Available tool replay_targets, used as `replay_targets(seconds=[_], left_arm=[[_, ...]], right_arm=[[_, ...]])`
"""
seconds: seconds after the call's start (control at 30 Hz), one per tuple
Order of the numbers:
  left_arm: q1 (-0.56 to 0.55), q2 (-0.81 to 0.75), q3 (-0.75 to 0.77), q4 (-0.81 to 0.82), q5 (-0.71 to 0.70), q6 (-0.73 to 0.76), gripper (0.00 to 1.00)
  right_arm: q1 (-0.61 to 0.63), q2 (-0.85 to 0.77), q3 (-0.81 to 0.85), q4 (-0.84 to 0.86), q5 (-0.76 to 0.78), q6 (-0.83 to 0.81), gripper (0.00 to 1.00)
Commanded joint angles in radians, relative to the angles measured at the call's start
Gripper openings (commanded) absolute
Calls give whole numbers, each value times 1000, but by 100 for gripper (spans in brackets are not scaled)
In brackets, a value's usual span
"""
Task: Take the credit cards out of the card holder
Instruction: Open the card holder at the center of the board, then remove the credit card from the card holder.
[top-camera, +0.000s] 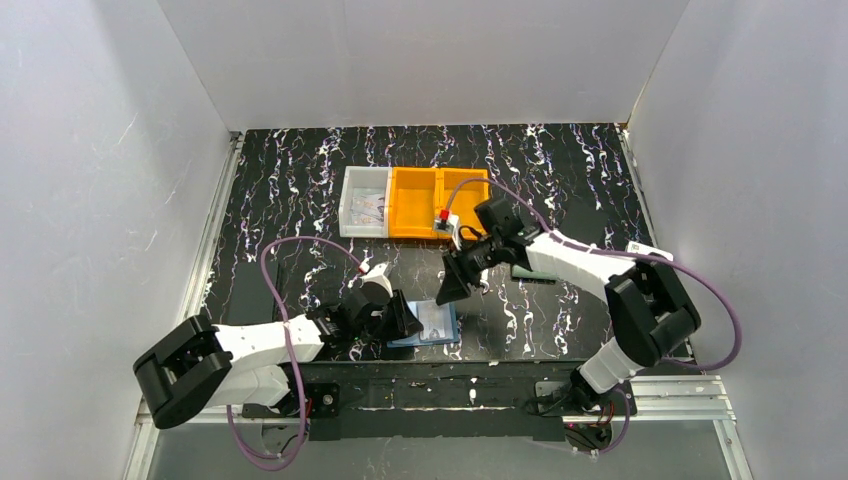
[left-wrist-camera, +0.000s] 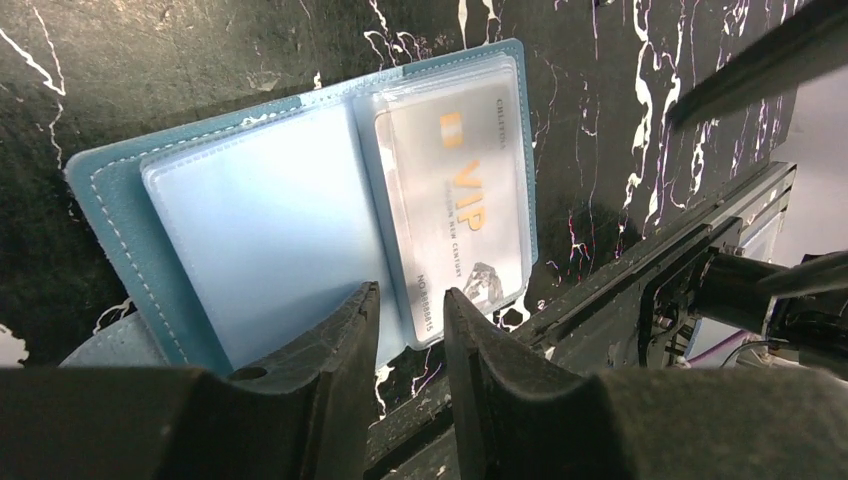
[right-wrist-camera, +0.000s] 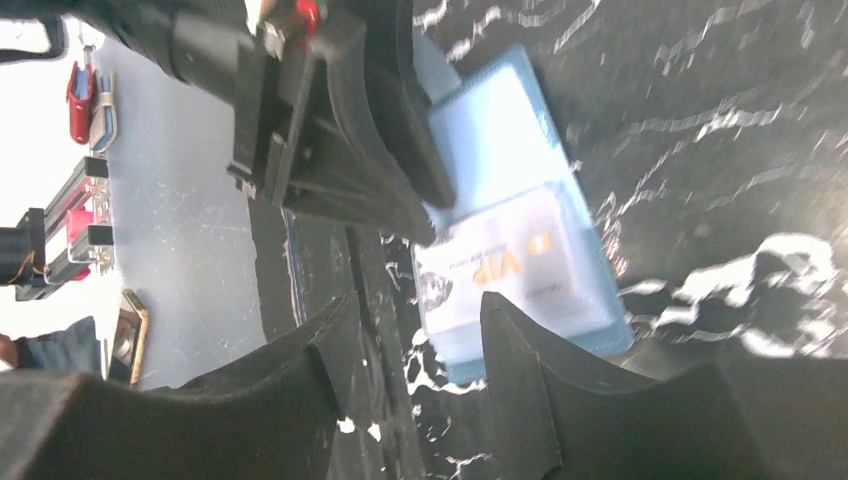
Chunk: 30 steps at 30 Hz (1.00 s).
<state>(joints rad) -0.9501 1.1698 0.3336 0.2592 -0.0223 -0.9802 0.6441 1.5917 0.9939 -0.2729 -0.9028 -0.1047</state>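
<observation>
While the left end effector (left-wrist-camera: 412, 330), fingers narrowly parted and its grip impossible to judge, sits at the open holder's (top-camera: 428, 326) 9 o'clock edge, apparently to steady it, the right end effector (right-wrist-camera: 418, 305) hovers spread open above. One VIP card (left-wrist-camera: 455, 200) lies sleeved in the 3 o'clock half, near the tabletop's (top-camera: 580, 180) 6 o'clock edge.

Pretty clearly a robotics lab cell, not anyone's home or office. Plain white panels (top-camera: 100, 150) box in 3 sides of a black marble-print surface (top-camera: 300, 180). 2 robot arms, the left arm (top-camera: 260, 345) and the right arm (top-camera: 580, 262), sit at the near edge by an aluminium rail (top-camera: 680, 388). Purple cables (top-camera: 290, 243) loop off them, and there are plastic sorting bins (top-camera: 415, 236) at the back.
</observation>
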Motion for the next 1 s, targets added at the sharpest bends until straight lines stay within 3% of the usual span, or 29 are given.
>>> replay_targets(seconds=[0.0, 0.1, 0.23, 0.63, 0.97], left_arm=[[6, 28, 19, 46, -16, -9, 30], [6, 46, 7, 57, -19, -33, 31], [6, 52, -20, 85, -24, -61, 34], [6, 68, -35, 101, -30, -78, 32], [6, 71, -70, 118, -44, -97, 32]], right_arm=[[18, -72, -137, 89, 100, 168, 57], [16, -95, -205, 184, 167, 327, 55], [12, -91, -269, 331, 148, 473, 49], [11, -34, -296, 401, 172, 549, 43], [11, -34, -320, 399, 220, 543, 44]])
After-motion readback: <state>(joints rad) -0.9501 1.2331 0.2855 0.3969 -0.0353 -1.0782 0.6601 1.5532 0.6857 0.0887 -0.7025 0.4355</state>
